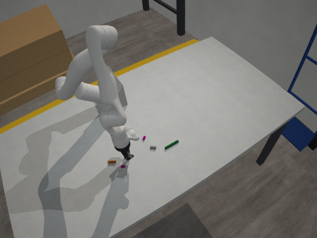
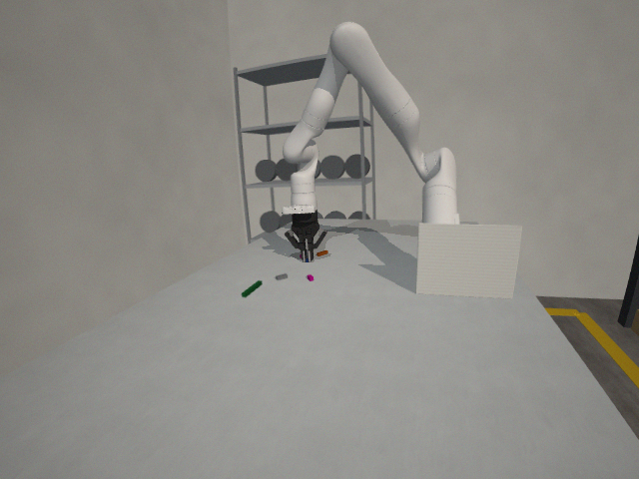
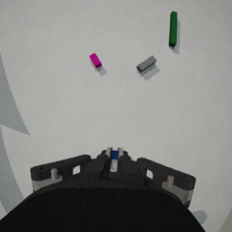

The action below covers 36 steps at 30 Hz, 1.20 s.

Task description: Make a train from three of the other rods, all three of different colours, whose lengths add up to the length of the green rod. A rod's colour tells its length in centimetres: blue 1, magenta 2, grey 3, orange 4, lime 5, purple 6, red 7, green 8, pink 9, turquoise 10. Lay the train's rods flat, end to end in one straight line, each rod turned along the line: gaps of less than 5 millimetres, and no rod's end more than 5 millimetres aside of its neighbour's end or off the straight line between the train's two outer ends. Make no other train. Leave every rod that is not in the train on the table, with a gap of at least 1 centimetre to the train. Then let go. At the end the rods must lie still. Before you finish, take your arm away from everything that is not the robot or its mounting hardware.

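Gripper (image 3: 114, 156) clamped on blue rod (image 3: 114, 155), lower centre of wrist view; advise carrying it low, setting it flat and end-on against its train neighbour before release.

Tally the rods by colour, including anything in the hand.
green rod: 1
grey rod: 1
orange rod: 1
magenta rods: 2
blue rod, gripped in the hand: 1
Total: 6 rods
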{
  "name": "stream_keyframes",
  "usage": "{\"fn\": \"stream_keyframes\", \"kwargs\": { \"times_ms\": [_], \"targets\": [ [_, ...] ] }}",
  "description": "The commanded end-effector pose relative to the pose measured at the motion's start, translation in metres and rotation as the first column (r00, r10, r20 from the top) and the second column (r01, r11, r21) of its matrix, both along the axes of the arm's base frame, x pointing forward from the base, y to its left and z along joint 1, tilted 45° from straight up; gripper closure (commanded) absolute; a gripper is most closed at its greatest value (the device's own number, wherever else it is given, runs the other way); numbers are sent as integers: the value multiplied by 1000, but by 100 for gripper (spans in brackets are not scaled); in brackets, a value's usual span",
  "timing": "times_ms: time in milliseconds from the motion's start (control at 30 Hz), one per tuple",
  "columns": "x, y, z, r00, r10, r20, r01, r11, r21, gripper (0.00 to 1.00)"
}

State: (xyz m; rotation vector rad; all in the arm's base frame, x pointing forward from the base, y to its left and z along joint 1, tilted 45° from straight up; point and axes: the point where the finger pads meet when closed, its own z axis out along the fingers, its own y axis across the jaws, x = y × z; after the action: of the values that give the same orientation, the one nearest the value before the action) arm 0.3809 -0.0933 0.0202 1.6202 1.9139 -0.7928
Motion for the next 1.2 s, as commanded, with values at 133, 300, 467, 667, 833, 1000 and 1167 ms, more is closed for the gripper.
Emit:
{"fn": "stream_keyframes", "kwargs": {
  "times_ms": [133,300,467,667,833,1000,1167],
  "targets": [
    [0,1,0,1000,1,1,-1,1000,1,95],
    [0,1,0,1000,1,1,-1,1000,1,95],
    [0,1,0,1000,1,1,-1,1000,1,92],
    [0,1,0,1000,1,1,-1,1000,1,84],
    [0,1,0,1000,1,1,-1,1000,1,80],
    [0,1,0,1000,1,1,-1,1000,1,76],
    [0,1,0,1000,1,1,-1,1000,1,76]
  ]
}}
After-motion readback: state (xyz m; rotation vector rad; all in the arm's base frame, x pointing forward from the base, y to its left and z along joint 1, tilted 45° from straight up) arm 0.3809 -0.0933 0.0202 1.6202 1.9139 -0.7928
